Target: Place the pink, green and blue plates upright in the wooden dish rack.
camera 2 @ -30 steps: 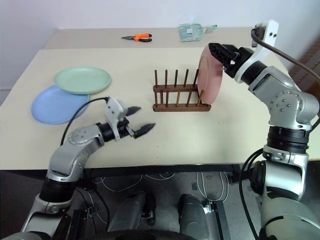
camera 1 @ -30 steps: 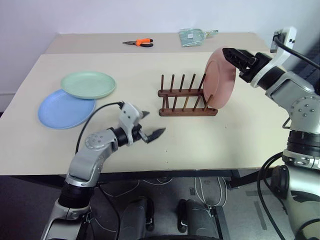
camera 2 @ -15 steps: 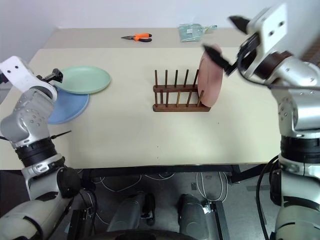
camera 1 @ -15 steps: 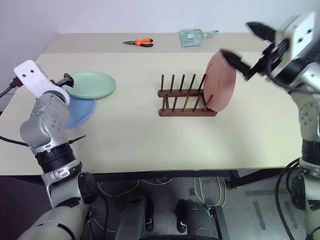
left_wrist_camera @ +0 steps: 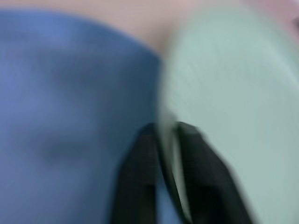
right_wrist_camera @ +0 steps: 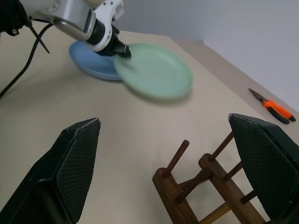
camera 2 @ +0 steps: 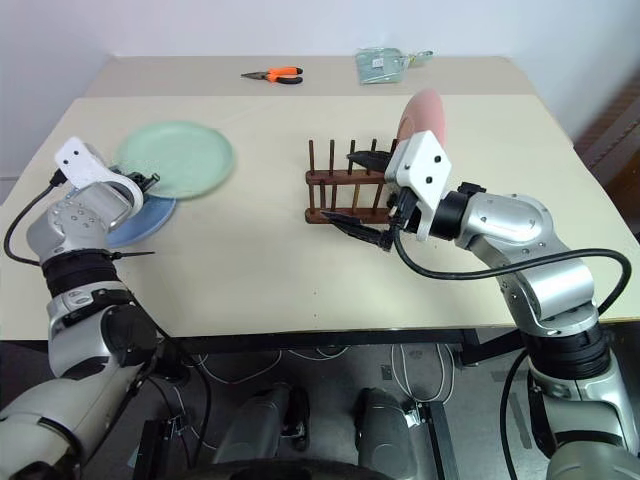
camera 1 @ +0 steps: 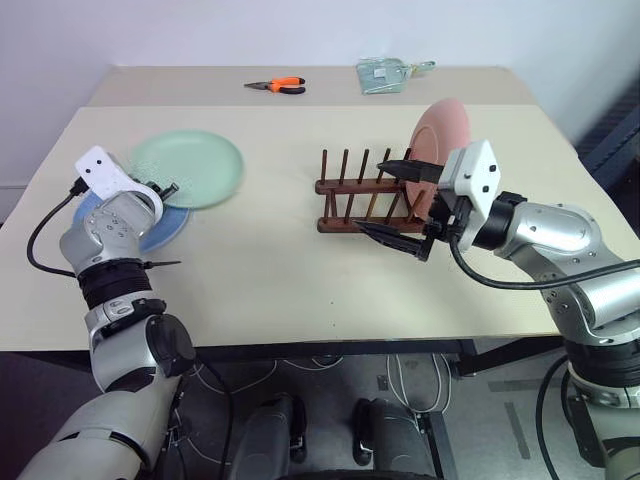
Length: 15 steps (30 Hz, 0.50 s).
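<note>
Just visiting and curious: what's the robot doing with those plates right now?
Left gripper shut on green plate rim. Right gripper open, by wooden dish rack. Pink plate racked upright; blue plate still flat.

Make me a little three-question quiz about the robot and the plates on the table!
1. True or false: the pink plate stands upright in the wooden dish rack.
2. Which plate does the left gripper pinch by its rim? A) blue plate B) green plate C) pink plate
3. Fill in: the right gripper is ____ and holds nothing.

Key: 1 true. 2 B. 3 open.
</note>
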### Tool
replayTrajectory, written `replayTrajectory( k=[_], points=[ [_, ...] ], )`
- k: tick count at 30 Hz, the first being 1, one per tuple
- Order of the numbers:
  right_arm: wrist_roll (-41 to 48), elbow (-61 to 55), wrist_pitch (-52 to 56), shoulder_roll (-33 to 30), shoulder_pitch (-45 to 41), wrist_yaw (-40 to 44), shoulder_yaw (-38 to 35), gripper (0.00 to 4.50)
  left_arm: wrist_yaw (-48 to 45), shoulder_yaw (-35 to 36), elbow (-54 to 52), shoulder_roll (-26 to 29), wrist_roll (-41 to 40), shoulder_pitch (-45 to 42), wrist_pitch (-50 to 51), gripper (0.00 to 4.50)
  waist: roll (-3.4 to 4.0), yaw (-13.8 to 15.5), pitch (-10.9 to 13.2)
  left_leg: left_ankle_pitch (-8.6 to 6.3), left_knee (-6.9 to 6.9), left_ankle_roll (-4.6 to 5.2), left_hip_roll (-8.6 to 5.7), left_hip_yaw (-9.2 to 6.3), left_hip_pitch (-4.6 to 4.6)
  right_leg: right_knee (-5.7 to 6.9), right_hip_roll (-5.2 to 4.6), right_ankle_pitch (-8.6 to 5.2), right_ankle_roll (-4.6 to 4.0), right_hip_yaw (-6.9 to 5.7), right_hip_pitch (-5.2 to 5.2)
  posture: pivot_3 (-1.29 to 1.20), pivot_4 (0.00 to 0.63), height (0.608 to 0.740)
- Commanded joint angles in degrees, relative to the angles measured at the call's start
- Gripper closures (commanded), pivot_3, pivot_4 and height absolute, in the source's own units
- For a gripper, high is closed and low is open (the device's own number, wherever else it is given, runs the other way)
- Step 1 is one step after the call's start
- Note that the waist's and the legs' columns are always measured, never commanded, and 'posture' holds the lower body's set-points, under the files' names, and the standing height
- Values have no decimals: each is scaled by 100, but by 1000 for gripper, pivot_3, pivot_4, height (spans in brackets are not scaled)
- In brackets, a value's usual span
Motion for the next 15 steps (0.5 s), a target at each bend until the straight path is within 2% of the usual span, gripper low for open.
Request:
replayTrajectory(
  k=[1, 4, 7, 10, 15],
  points=[
    [-336, 20, 24, 18, -272, -123, 115, 0, -787, -476, -1388, -34, -389, 53, -339, 4390, -12, 2, 6, 0, 0, 0, 0, 0, 0, 1, 0, 0, 0, 0, -1, 0, 150, 740],
    [-1110, 200, -244, 113, -643, -230, 692, 0, -1144, -1081, -2733, -183, -719, 384, 190, 4390, -15, 7, 8, -1, 0, -1, -2, 1, 0, -2, -4, 0, 0, 2, -1, 0, 150, 740],
    [-1852, 437, -602, 340, -947, -351, 1244, 0, -968, -1359, -3817, -400, -1076, 599, 891, 4390, -14, -5, 7, 0, 0, -2, -3, -1, 1, 0, -5, 0, 0, 3, 2, 0, 150, 740],
    [-2666, 885, -1204, 662, -1202, -658, 1658, 0, -545, -1390, -4601, -640, -1358, 684, 1581, 4390, -14, -42, 7, 2, -1, -4, -3, -2, 5, 2, -2, 0, 0, 5, 2, 0, 150, 740],
    [-3464, 1595, -2151, 949, -1385, -669, 2063, 0, 32, -1139, -5180, -960, -1681, 596, 2395, 4390, -14, -131, 7, 9, -3, -13, -1, -6, 6, 6, 5, 0, -1, 5, 2, 0, 150, 740]
  ],
)
